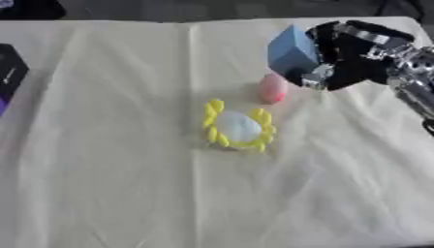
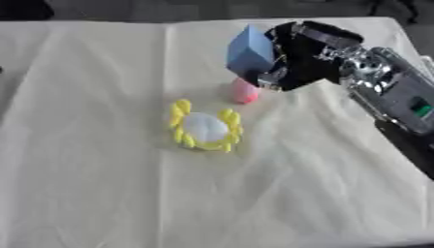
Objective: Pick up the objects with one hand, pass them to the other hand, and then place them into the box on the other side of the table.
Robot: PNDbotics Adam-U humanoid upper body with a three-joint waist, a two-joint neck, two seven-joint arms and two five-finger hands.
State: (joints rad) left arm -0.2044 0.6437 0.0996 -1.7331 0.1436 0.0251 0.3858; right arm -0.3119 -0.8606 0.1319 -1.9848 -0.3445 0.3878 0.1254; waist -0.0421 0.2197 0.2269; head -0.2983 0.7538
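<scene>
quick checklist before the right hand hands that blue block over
1. Right hand on the blue block: ok, its fingers curl round the block's right side.
2. Block off the table: ok, its lower corner is well above the cloth.
3. Pink object out of the way: not ok, it lies right below the block and the fingertips.
4. Yellow and white toy out of the way: ok, it lies apart, nearer the middle.
5. Left hand ready to receive: not ok, it shows in neither view.
6. Box for the drop: cannot tell, only a dark object shows at the left edge.
</scene>
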